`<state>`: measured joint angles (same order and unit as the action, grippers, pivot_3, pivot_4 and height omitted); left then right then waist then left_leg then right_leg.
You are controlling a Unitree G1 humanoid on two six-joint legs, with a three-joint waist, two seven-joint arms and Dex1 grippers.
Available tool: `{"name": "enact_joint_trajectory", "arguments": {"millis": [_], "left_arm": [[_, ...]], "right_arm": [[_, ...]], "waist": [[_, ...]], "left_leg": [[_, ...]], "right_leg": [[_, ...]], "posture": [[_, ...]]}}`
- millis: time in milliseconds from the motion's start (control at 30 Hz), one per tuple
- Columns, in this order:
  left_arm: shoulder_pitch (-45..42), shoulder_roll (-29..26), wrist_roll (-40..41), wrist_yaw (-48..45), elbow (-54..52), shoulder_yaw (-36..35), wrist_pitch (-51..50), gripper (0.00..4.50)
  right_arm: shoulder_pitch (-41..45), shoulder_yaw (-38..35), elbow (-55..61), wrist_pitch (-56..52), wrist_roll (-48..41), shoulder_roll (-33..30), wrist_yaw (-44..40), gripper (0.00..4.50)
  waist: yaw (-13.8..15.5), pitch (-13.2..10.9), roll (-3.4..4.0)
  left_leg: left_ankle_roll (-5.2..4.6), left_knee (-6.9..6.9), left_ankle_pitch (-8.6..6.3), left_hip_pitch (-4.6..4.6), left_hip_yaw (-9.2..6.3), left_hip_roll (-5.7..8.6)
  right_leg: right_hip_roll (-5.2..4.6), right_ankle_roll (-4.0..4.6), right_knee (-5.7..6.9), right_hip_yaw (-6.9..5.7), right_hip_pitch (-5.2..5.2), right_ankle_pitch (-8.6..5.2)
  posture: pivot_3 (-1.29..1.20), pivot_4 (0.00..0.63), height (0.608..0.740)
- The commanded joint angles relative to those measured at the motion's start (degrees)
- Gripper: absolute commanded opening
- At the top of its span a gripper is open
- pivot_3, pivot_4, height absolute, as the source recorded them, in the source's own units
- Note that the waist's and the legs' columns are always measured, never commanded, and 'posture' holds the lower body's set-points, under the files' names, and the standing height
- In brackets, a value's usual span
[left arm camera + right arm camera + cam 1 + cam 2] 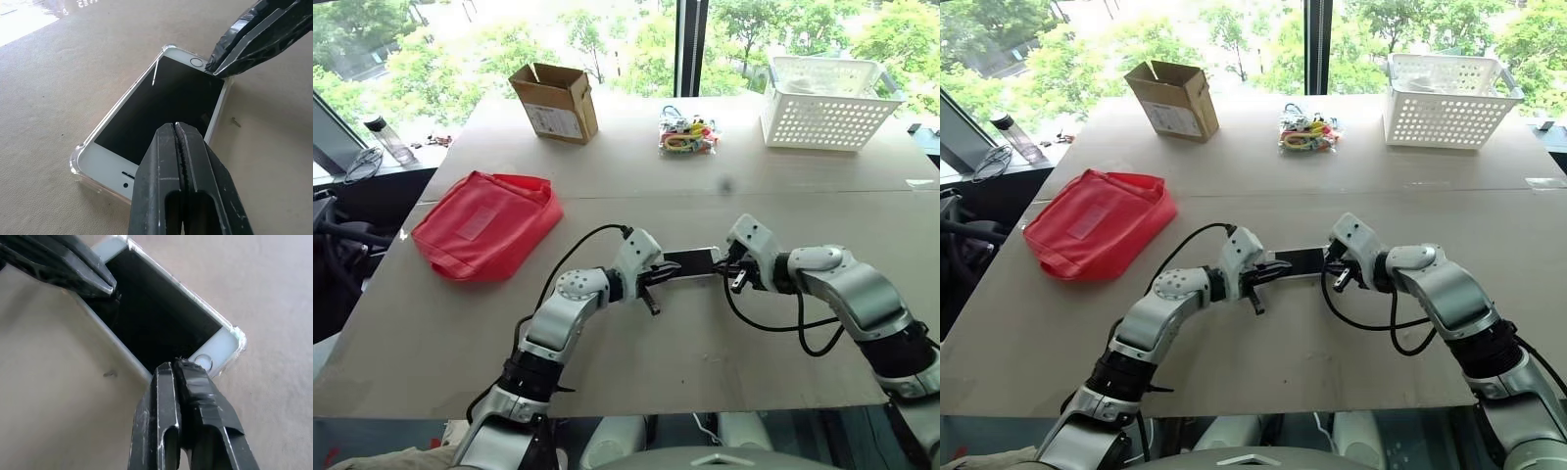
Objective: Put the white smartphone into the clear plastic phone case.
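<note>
The white smartphone lies screen up on the table, midway between my two grippers. It sits inside the clear plastic phone case, whose glossy rim and bumper corners show around its edges. My left gripper is shut, with its tip over the dark screen near the speaker end. The right gripper is also shut, its tip resting at the home-button end of the smartphone. From the head, the phone shows as a dark strip between the left gripper and the right gripper.
A red fabric bag lies to the left on the table. At the back stand a cardboard box, a bundle of colourful cords and a white perforated basket. A bottle stands off the table's left edge.
</note>
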<state>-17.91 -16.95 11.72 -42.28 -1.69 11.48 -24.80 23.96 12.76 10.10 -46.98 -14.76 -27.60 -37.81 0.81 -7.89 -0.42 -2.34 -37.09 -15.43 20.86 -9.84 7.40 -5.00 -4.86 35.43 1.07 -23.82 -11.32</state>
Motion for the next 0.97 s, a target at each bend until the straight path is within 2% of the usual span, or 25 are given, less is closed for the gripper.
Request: {"name": "enact_joint_trajectory", "arguments": {"millis": [33, 67, 100, 133, 167, 267, 300, 333, 400, 433, 467, 600, 767, 967], "left_arm": [[-0.59, 2.76, 3.17, 4.04, -1.96, -5.57, 3.26, 0.02], [-0.66, 3.25, 3.89, 4.35, -2.17, -6.68, 3.67, 0.00], [-0.88, 4.09, 4.74, 5.82, -2.36, -8.48, 3.90, 0.42], [-1.09, 4.89, 5.84, 7.12, -2.55, -10.17, 3.74, 0.54], [-1.21, 5.43, 6.66, 8.19, -2.68, -11.52, 3.66, 0.88], [-1.06, 6.61, 7.92, 10.70, -3.18, -14.38, 4.78, 2.24], [-0.90, 6.86, 8.30, 11.51, -3.60, -15.31, 5.15, 2.34], [-0.69, 6.97, 8.53, 12.43, -4.07, -16.12, 5.07, 3.01], [0.30, 7.00, 9.23, 13.80, -5.56, -17.39, 4.89, 3.77], [1.16, 6.82, 9.40, 14.28, -6.50, -17.96, 5.05, 4.32], [2.43, 6.59, 9.88, 14.67, -7.77, -18.64, 4.90, 4.45], [8.54, 5.54, 10.33, 17.20, -13.98, -20.95, 3.94, 4.45], [19.70, 2.18, 10.05, 17.76, -22.25, -22.66, 3.20, 4.45], [28.02, -0.78, 11.48, 16.64, -27.25, -24.18, 3.58, 4.45]], "right_arm": [[0.19, -5.13, -2.46, 10.76, -1.86, 3.50, 0.24, 0.00], [0.47, -6.92, -2.63, 11.15, -2.48, 4.82, 1.37, 0.27], [0.50, -8.30, -2.39, 12.32, -3.12, 5.67, 1.87, 0.66], [0.40, -9.09, -2.23, 13.95, -2.95, 6.19, 2.54, 0.86], [0.21, -9.69, -2.16, 15.18, -2.57, 6.62, 3.35, 1.42], [-1.55, -10.32, -0.93, 18.65, -1.74, 6.37, 3.38, 2.90], [-2.61, -10.68, 0.15, 19.46, -1.61, 6.04, 3.49, 2.99], [-3.74, -11.16, 1.30, 20.23, -1.40, 5.72, 3.83, 3.67], [-6.58, -12.66, 4.18, 21.24, -1.29, 5.11, 4.88, 4.47], [-8.39, -13.54, 5.98, 21.49, -1.36, 4.55, 5.13, 4.50], [-10.63, -14.61, 7.83, 22.42, -0.89, 3.74, 5.52, 4.50], [-19.49, -20.67, 14.21, 23.95, -1.96, 1.60, 6.69, 4.50], [-34.12, -29.01, 22.54, 23.88, -7.16, -0.49, 3.71, 4.50], [-42.07, -32.69, 25.36, 25.51, -7.31, -0.56, 4.65, 4.50]], "waist": [[-0.01, -0.57, 0.14], [0.01, -0.66, 0.15], [0.01, -0.66, 0.14], [0.02, -0.66, 0.14], [0.02, -0.66, 0.14], [0.03, -0.66, 0.14], [0.03, -0.66, 0.14], [0.06, -0.66, 0.14], [0.08, -0.66, 0.14], [0.10, -0.66, 0.14], [0.14, -0.66, 0.14], [0.10, -0.67, 0.15], [0.21, -0.71, 0.20], [0.20, -0.94, 0.19]], "left_leg": [[0.00, -0.02, 0.01, 0.06, 0.02, 0.00], [0.04, -0.04, 0.05, 0.22, 0.07, 0.01], [0.22, -0.07, 0.30, 0.44, 0.08, 0.01], [0.16, -0.08, 0.36, 0.52, 0.07, 0.01], [0.15, -0.11, 0.40, 0.79, 0.07, 0.02], [0.16, -0.12, 0.42, 1.02, 0.07, 0.03], [0.16, -0.10, 0.42, 1.04, 0.07, 0.03], [0.15, -0.08, 0.42, 1.05, 0.07, 0.03], [0.15, -0.07, 0.41, 1.11, 0.05, 0.03], [0.15, -0.07, 0.41, 1.11, 0.06, 0.03], [0.15, -0.07, 0.41, 1.11, 0.06, 0.03], [0.14, -0.07, 0.40, 1.06, 0.11, 0.04], [0.14, -0.02, 0.39, 1.02, 0.10, 0.02], [0.12, -0.13, 0.10, 0.85, 0.23, 0.01]], "right_leg": [[0.03, 0.00, 0.00, 0.01, -0.07, 0.01], [0.08, 0.00, 0.02, 0.05, -0.25, 0.02], [0.08, 0.24, 0.12, 0.07, -0.50, 0.17], [0.07, 0.28, 0.16, 0.06, -0.59, 0.19], [0.07, 0.31, 0.25, 0.06, -0.89, 0.21], [0.05, 0.36, 0.20, 0.06, -1.12, 0.23], [0.05, 0.36, 0.15, 0.06, -1.12, 0.23], [0.06, 0.36, 0.09, 0.06, -1.12, 0.23], [0.05, 0.36, -0.01, 0.04, -1.12, 0.23], [0.05, 0.36, -0.02, 0.06, -1.12, 0.23], [0.05, 0.35, -0.02, 0.06, -1.12, 0.23], [0.06, 0.35, 0.02, 0.13, -1.10, 0.22], [0.02, 0.34, 0.16, 0.15, -1.09, 0.20], [0.01, 0.07, 0.16, 0.23, -0.88, 0.05]], "posture": [[0.00, 0.150, 0.740], [0.00, 0.150, 0.740], [0.00, 0.150, 0.740], [0.00, 0.150, 0.740], [0.00, 0.150, 0.740], [0.00, 0.150, 0.740], [0.00, 0.150, 0.740], [0.00, 0.150, 0.740], [0.00, 0.150, 0.740], [0.00, 0.150, 0.740], [0.00, 0.150, 0.740], [0.00, 0.150, 0.740], [0.00, 0.150, 0.740], [0.00, 0.150, 0.740]]}}
